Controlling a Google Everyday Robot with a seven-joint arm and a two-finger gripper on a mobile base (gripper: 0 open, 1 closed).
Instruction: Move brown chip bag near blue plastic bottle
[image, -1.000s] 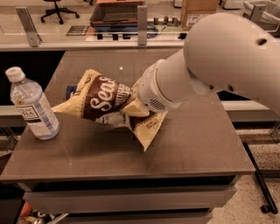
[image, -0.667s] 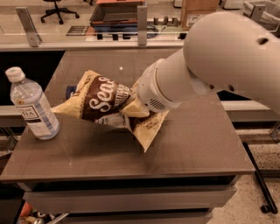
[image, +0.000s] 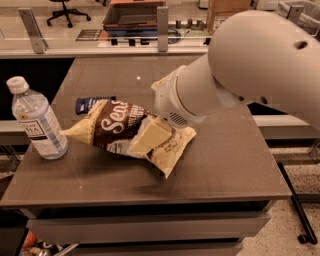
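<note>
The brown chip bag (image: 117, 127) lies on the dark table (image: 225, 165), its cream left end pointing at the blue plastic bottle (image: 37, 122). The bottle stands upright at the table's left edge, a short gap from the bag. My gripper (image: 150, 136) reaches down from the large white arm (image: 240, 75) onto the right half of the bag. The wrist hides part of the bag's top edge.
A small flat dark-blue wrapper (image: 90, 103) lies just behind the bag. A glass-railed counter (image: 160, 30) with trays runs along the back. The table's front edge is near the bag's lower right end.
The bag has settled slightly lower and flatter on the table. The arm has barely moved. The bottle has not moved.
</note>
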